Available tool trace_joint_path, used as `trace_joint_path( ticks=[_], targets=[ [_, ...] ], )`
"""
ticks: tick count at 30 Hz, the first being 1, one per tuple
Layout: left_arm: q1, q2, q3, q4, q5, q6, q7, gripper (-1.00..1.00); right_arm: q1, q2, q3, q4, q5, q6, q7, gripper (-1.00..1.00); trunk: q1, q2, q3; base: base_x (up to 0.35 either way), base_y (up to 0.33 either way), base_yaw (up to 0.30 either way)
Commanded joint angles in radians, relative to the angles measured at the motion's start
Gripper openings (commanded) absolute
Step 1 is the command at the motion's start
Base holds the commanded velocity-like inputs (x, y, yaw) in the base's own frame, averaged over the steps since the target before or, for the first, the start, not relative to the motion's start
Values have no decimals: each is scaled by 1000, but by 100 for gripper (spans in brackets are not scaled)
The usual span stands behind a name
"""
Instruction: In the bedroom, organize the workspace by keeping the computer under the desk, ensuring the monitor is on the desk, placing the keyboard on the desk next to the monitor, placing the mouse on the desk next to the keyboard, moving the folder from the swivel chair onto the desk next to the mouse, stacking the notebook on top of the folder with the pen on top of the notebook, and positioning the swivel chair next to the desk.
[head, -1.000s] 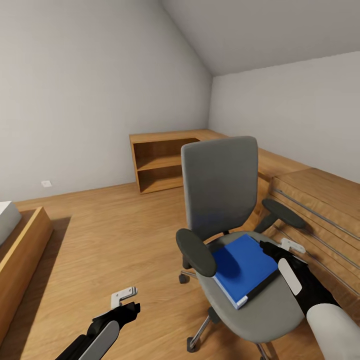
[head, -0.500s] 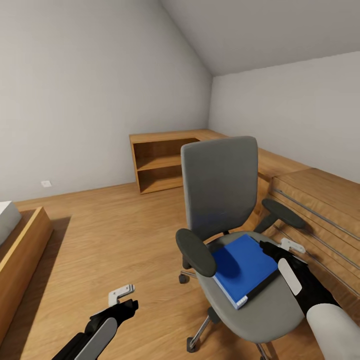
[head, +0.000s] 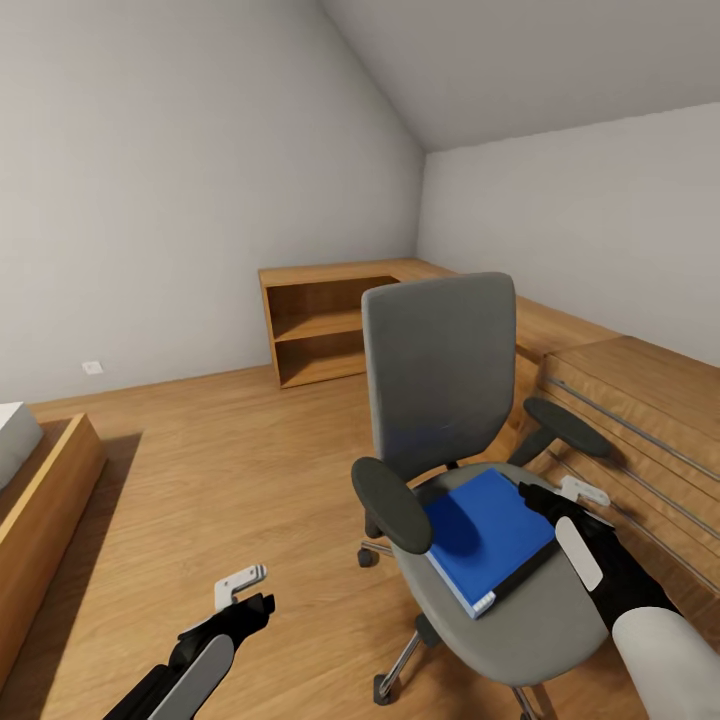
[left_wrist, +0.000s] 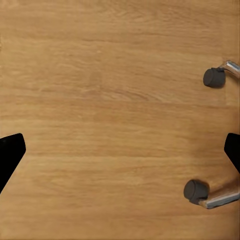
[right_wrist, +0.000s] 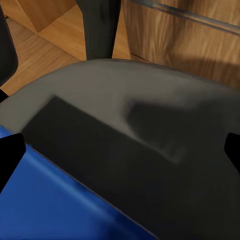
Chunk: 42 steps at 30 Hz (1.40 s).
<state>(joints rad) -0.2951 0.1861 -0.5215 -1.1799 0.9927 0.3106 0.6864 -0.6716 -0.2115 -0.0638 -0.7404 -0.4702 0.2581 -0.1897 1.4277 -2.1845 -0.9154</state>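
Wood plank floor (head: 230, 470) runs across the room. Nearest the camera, left gripper (head: 243, 592) hangs low over bare floor to the left of the chair, fingers spread wide apart, nothing between them. In the left wrist view the two dark fingertips (left_wrist: 10, 152) sit at opposite edges with floor between, and two chair casters (left_wrist: 214, 77) on chrome legs show to one side.

Right gripper (head: 563, 497) is at the right edge of the seat, just beside the folder's far corner; fingers apart and empty. Right wrist view looks down at the grey seat (right_wrist: 150, 100) with the folder's blue cover (right_wrist: 55, 205) and its shadow; fingertips at the frame edges, apart, gripping nothing.

Blue folder (head: 488, 536) lies flat on the seat of the grey swivel chair (head: 440, 370), between the two armrests, tilted diagonally, white spine label toward the front. Chair backrest upright, left armrest (head: 392, 503) partly overlapping the folder in the head view.

Right of the chair, wooden unit with metal rails (head: 640, 450), close to the chair. Left edge, wooden bed frame (head: 45, 500). Further back, low open wooden shelf (head: 330, 325) against the white wall, in the corner under the sloped ceiling.
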Motion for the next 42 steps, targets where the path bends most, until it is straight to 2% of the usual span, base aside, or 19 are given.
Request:
trace_joint_path(
  ticks=[1, 17, 29, 42],
  targets=[
    [-1, 1, -3, -2, 5, 0, 7, 100, 0, 0, 1, -2, -9, 6, -6, 100, 0, 0, -1, 0, 0, 0],
    [-1, 1, -5, -1, 4, -7, 7, 100, 0, 1, 6, -3, -1, 43, -4, 100, 0, 0, -1, 0, 0, 0],
    [-1, 1, -5, 0, 4, -7, 7, 100, 0, 1, 36, -8, -2, 81, 0, 100, 0, 0, -1, 0, 0, 0],
    [-1, 1, -5, 0, 4, -7, 8, 100, 0, 1, 38, -11, -1, 83, 43, 100, 0, 0, -1, 0, 0, 0]
  ],
)
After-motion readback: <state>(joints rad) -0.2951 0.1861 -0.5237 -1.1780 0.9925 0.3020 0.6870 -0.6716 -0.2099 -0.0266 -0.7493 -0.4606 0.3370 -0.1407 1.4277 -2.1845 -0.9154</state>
